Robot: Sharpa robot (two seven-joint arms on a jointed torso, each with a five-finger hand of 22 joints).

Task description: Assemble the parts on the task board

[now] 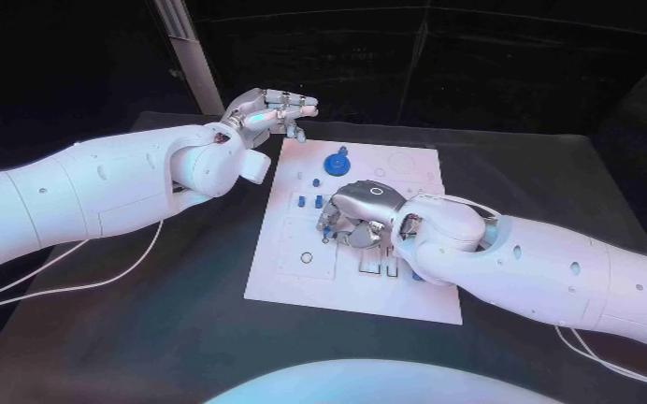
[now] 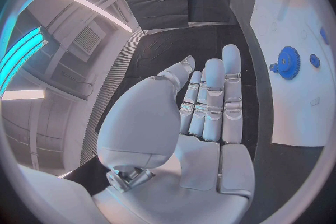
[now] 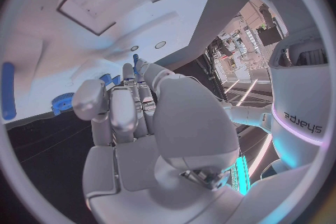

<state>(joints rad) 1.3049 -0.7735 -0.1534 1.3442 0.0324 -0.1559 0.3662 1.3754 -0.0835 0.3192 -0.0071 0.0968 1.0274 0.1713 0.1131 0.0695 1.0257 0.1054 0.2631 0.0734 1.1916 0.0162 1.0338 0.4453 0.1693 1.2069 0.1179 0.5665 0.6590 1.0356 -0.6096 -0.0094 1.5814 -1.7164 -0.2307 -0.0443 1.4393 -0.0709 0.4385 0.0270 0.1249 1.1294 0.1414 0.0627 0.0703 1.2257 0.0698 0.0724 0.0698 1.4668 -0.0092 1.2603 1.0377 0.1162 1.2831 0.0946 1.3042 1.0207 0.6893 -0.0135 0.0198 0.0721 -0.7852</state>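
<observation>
Task board (image 1: 353, 282) lay flat at mid-table, white, long side running away from the robot. Blue gear (image 1: 340, 157) sat at the board's far end, near the middle of its width; small blue parts (image 1: 310, 202) stood scattered just nearer than that, toward the board's left side. Seen from the left wrist, gear (image 2: 288, 60) plainly toothed, with a smaller blue part (image 2: 314, 60) just beside it. Right hand (image 1: 362, 217) hovered low over the board's middle, palm down, fingers curled in toward the surface; from the right wrist view, a small blue piece (image 3: 135, 59) showed at the fingertips (image 3: 130, 71), probably pinched, though could not tell for certain. Judged mid-placement: held low and close, likely to line the piece up with a socket. Left hand (image 1: 270, 112) waited off the board's far left corner, over the black table (image 1: 162, 329), well clear of the work; from its own wrist view fingers (image 2: 213, 95) straight and together, holding nothing. Probably parked there to keep the board unobstructed
</observation>
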